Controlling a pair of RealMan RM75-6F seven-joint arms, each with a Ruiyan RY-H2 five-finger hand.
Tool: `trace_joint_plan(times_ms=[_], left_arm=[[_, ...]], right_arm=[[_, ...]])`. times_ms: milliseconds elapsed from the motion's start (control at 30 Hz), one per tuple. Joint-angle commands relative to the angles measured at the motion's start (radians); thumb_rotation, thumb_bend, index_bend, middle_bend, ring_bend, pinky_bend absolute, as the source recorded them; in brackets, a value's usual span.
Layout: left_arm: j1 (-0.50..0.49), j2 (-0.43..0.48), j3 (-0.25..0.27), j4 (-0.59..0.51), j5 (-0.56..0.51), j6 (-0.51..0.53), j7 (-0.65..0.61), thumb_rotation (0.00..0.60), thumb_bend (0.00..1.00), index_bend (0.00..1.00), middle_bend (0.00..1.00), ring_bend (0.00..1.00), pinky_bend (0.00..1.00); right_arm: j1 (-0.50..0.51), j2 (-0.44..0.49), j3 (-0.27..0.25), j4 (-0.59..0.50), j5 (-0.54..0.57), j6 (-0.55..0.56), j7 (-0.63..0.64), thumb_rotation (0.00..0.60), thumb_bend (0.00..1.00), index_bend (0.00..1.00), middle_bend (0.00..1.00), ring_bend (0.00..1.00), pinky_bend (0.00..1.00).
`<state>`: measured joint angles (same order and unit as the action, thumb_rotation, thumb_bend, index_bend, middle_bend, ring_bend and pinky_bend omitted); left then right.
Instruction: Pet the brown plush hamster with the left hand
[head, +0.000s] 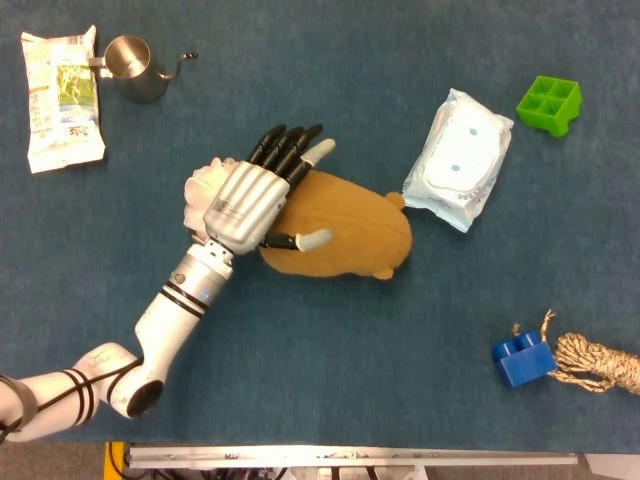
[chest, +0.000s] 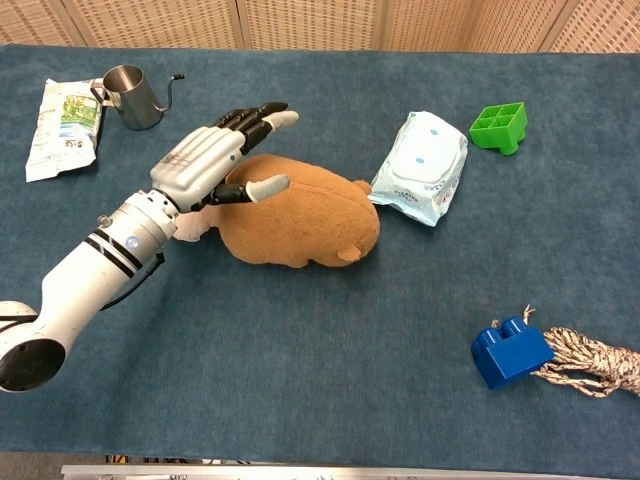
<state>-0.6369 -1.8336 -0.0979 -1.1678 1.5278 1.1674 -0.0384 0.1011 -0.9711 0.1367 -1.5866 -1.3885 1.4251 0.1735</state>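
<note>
The brown plush hamster (head: 350, 232) (chest: 305, 222) lies on its belly in the middle of the blue table, head toward the right. My left hand (head: 248, 200) (chest: 210, 160) hovers over its rear end, palm down, fingers straight and spread, holding nothing. In the chest view the fingers (chest: 250, 117) are raised clear of the plush; only the thumb tip (chest: 270, 185) sits close to its back. My right hand shows in neither view.
A white fluffy ball (head: 208, 183) lies under my left wrist. A wipes pack (head: 458, 160) sits right of the hamster. Green block (head: 549, 104), blue block (head: 522, 361) and rope (head: 598, 362) lie on the right; steel pitcher (head: 132, 66) and a packet (head: 62, 97) at far left.
</note>
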Motion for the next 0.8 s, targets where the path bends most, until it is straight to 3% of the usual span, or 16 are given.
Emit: trace_joint_plan(times_ms=[33, 400, 800], left_arm=[[-0.004, -0.014, 0.008, -0.013, 0.001, -0.007, 0.021, 0.011, 0.02, 0.00, 0.02, 0.00, 0.00], [-0.015, -0.073, 0.021, 0.056, -0.014, -0.047, 0.065, 0.008, 0.02, 0.00, 0.02, 0.00, 0.00], [-0.009, -0.073, 0.011, 0.126, -0.031, -0.044, 0.059, 0.010, 0.02, 0.00, 0.02, 0.00, 0.00]], right_arm=[[0.000, 0.000, 0.000, 0.001, 0.001, -0.001, 0.001, 0.600, 0.09, 0.25, 0.35, 0.18, 0.17], [-0.003, 0.001, 0.001, 0.007, 0.008, -0.004, 0.005, 0.600, 0.09, 0.25, 0.35, 0.18, 0.17], [0.000, -0.003, 0.002, 0.011, 0.004, -0.007, 0.005, 0.600, 0.09, 0.25, 0.35, 0.18, 0.17]])
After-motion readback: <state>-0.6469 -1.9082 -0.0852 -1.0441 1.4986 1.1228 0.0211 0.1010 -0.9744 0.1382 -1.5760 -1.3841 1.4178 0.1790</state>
